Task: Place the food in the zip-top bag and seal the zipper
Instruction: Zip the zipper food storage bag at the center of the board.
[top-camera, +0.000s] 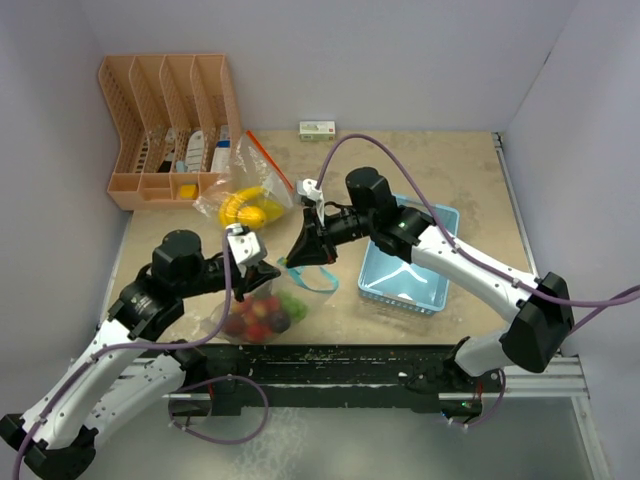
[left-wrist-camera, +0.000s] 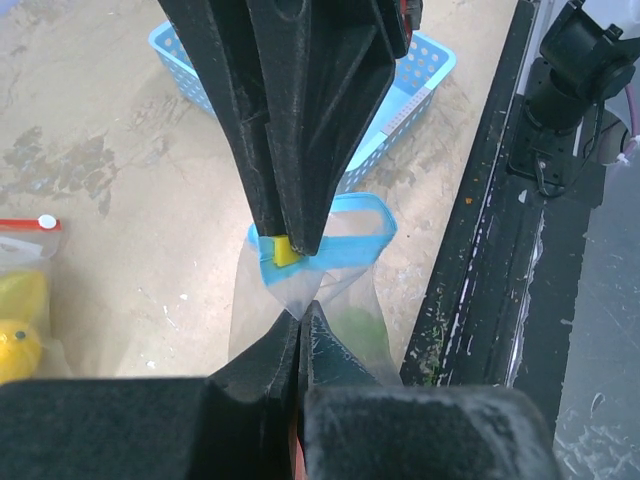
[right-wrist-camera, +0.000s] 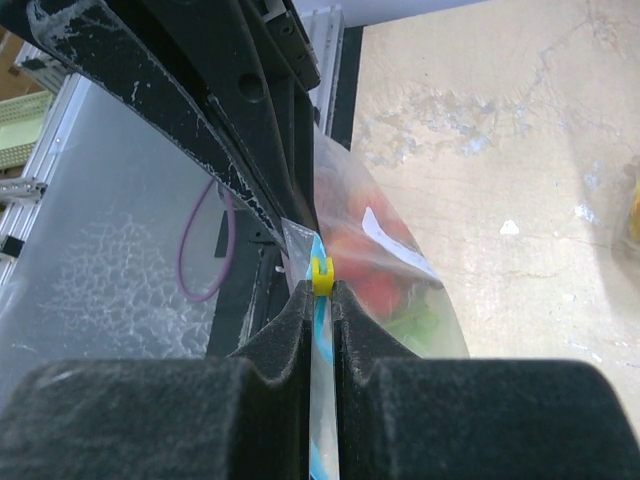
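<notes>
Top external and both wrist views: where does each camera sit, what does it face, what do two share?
Top external: above, behind the bases, looking down at table; both arms.
Left wrist: on left arm, facing zip-top bag; left fingers shown.
Right wrist: on right arm, facing bag edge; right fingers shown.
Wrist views share the yellow slider.

Soft, even light from overhead fills my top view; the table (top-camera: 450, 170) reads sharp, and only faint, fuzzy shadows lie on it. On the left wrist view, my left gripper (left-wrist-camera: 300, 325) sits so near the lens that it is a black, blurred mass along the bottom edge. The bag (left-wrist-camera: 350, 290) beyond it is in focus, its film carrying a pale sheen. On the right wrist view, the right gripper (right-wrist-camera: 320, 300) is likewise dark and soft, and the table at top right glares bright, nearly washed out.
</notes>
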